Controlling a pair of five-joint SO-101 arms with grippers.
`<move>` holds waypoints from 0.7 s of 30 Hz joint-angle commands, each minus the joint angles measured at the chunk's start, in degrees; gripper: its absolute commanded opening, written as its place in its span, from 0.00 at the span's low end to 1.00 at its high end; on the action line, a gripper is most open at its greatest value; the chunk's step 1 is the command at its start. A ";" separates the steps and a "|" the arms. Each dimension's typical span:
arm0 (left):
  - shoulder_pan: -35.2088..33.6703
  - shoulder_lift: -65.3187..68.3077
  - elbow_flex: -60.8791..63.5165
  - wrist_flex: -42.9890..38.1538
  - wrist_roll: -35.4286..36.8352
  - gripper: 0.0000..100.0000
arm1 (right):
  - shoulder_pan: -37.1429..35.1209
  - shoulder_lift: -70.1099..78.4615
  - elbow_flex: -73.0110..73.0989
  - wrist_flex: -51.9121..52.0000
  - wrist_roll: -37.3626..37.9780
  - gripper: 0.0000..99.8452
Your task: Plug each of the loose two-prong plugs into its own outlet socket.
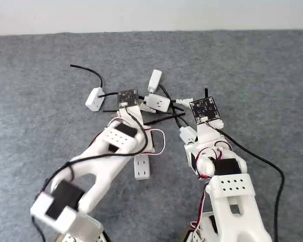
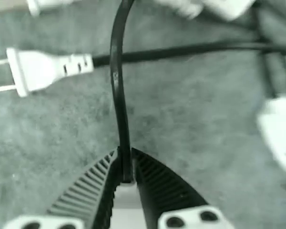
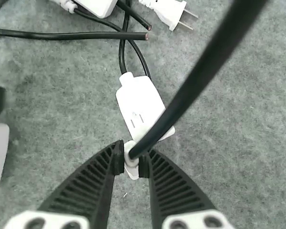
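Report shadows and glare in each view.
High view: even light, faint shadows on the carpet, no glare. Left wrist view: darker, soft shading beside the gripped cable. Right wrist view: brighter; socket and gripped plug show white without glare, little shadow.

Both arms stretch from the table's near edge toward its middle, left arm (image 1: 98, 166) angled inward, right arm (image 1: 232, 191) straighter; left gripper (image 2: 126, 164) pinches a black cord (image 2: 117, 90), right gripper (image 3: 131, 153) clamps a small white part (image 3: 129, 162)

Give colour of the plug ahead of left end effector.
White plug, black cord; best in left wrist view.
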 commanded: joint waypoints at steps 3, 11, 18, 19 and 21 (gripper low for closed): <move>-0.26 7.21 -8.04 -1.14 -7.47 0.02 | 0.48 0.31 -3.69 -1.10 -0.53 0.01; -0.35 1.93 -7.08 -1.23 -13.71 0.16 | 0.48 0.31 -3.69 -1.10 -0.53 0.01; -0.35 1.14 -1.80 -1.14 -8.97 0.50 | 0.40 0.31 -3.69 -1.10 -0.53 0.01; -0.35 1.05 -1.10 -1.14 -8.97 0.53 | 0.40 0.31 -3.69 -1.10 -0.53 0.01; -0.35 0.35 0.57 -1.05 -8.97 0.57 | 0.31 0.31 -3.69 -1.10 -0.53 0.01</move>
